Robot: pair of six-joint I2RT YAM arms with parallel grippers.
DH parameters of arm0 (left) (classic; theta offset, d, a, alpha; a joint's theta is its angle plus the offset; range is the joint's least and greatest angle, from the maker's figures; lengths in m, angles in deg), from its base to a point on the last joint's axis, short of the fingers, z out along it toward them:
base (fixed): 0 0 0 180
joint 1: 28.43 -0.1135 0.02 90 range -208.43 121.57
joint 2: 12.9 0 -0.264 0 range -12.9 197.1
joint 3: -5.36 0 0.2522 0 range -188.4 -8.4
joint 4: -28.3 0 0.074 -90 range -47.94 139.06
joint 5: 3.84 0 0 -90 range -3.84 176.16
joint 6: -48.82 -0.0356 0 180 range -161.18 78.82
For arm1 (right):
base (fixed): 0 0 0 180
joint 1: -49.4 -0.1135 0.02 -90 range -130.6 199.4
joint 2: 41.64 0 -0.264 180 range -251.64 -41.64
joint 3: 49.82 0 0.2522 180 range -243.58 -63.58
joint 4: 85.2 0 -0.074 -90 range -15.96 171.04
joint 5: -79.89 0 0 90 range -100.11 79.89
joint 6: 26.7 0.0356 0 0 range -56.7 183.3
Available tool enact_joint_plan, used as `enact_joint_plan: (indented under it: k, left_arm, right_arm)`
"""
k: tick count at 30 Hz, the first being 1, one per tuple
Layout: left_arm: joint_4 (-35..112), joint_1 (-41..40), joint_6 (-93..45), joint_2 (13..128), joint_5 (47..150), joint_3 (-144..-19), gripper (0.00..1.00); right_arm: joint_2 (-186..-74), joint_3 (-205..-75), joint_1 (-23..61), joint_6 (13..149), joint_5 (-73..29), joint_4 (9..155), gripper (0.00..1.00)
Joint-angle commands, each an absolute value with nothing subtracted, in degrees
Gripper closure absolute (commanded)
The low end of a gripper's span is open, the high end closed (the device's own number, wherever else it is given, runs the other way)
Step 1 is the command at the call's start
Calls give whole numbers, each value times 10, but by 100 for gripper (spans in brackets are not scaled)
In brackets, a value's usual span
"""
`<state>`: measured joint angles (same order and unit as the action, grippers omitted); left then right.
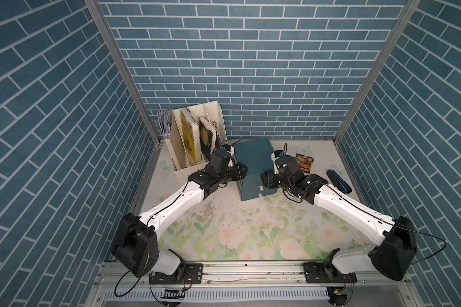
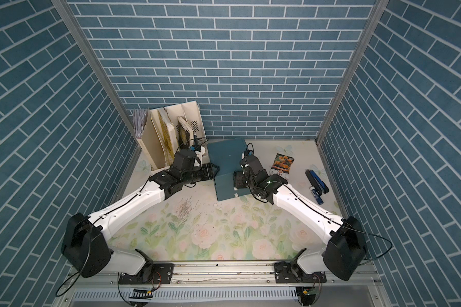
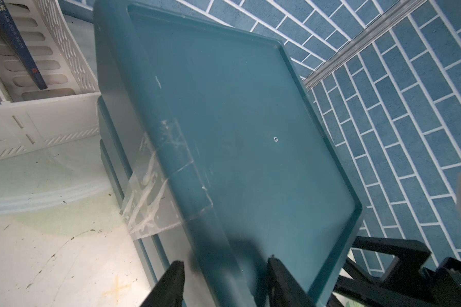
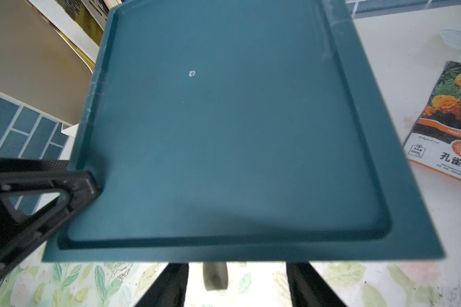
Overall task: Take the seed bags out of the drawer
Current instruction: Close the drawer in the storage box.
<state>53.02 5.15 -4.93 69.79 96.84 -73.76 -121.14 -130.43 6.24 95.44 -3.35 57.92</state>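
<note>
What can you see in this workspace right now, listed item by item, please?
drawer cabinet: one, teal, back middle of the table
seed bag: one in view, orange marigolds, flat on the table right of the cabinet
file organiser: one, cream, back left corner
books: two, yellow and black, upright in the organiser
papers: a bundle, pale purple, organiser's leftmost slot
hand tools: apparently two, blue-black, table's right side
dried crumbs: scattered, dark, before the cabinet
table mat: one, pastel floral, covering the table
left gripper: one, black, open at the cabinet's left top edge
right gripper: one, black, open at the cabinet's front
</note>
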Motion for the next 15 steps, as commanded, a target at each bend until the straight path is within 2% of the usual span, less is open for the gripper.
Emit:
enact_joint_plan:
  k: [1, 8, 11, 14, 15]
  left_arm:
    - [560, 48, -51, 713, 973, -742, 46]
    - [566, 48, -53, 709, 967, -740, 47]
    - [568, 48, -53, 706, 965, -738, 46]
    - [571, 48, -54, 704, 964, -737, 46]
    - [571, 48, -55, 704, 964, -737, 47]
  right_arm:
    - [-1204, -1300, 69, 941, -48, 595, 36]
    - [-1139, -1235, 69, 1000, -137, 601, 24]
    - [-1110, -1190, 69, 1034, -176, 634, 14]
    - [-1093, -1142, 70, 1068, -203, 684, 0]
    - [-1090, -1127, 69, 1079, -210, 703, 0]
